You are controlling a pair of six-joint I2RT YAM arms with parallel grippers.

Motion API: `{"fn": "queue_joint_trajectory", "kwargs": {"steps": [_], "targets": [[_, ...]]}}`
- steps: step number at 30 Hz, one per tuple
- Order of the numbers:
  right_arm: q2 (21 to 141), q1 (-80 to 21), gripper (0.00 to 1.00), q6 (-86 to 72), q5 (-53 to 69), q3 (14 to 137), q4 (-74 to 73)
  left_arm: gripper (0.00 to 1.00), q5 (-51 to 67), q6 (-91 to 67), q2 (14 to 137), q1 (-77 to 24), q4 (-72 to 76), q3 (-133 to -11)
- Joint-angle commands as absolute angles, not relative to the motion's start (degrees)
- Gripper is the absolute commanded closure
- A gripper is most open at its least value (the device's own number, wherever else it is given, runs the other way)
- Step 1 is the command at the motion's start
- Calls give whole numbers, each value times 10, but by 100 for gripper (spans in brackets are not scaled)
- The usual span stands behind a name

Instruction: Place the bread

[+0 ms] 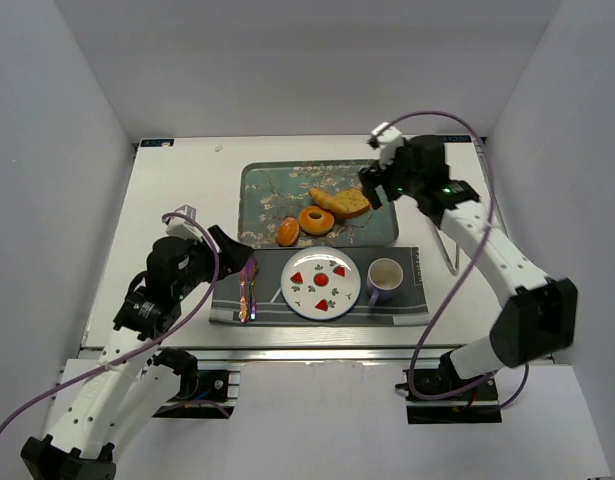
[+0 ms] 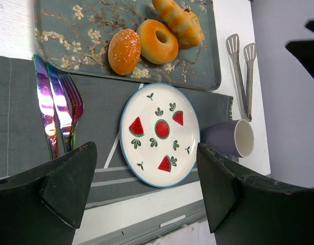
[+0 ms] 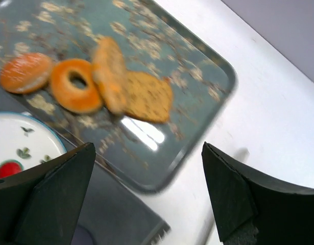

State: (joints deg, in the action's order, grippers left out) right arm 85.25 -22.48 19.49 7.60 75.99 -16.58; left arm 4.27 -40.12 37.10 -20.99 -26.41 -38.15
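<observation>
Several breads lie on the floral tray: a round seeded bun, a ring-shaped bread, a long striped roll and a brown slice. In the right wrist view they are the bun, ring, roll and slice. My right gripper hangs open over the tray's right end, holding nothing. Over the placemat's left end my left gripper is open and empty. The watermelon plate has no bread on it.
A grey placemat carries the plate, a purple cup and iridescent cutlery. Metal tongs lie on the white table to the right of the tray. White walls close in the table on three sides.
</observation>
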Motion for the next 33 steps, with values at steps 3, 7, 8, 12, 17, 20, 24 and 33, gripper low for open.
{"fn": "queue_joint_trajectory", "kwargs": {"steps": [3,7,8,12,17,20,24,33], "targets": [[737,-87,11,251,210,648,-186,12,59,-398,370,-210,-239,-375],[695,37,11,314,316,591,-220,12,70,-403,369,-210,-219,-359],[703,68,11,315,316,591,-237,12,73,-404,369,-210,-212,-357],[749,155,20,269,308,584,-263,12,76,-403,369,-210,-202,-352],[839,165,11,280,224,585,-252,12,94,-408,377,-210,-176,-333],[858,162,11,273,222,584,-229,12,99,-407,386,-210,-174,-336],[924,138,11,226,143,614,-219,12,102,-408,390,-210,-181,-336],[985,106,11,207,106,598,-155,12,91,-411,381,-210,-182,-324]]}}
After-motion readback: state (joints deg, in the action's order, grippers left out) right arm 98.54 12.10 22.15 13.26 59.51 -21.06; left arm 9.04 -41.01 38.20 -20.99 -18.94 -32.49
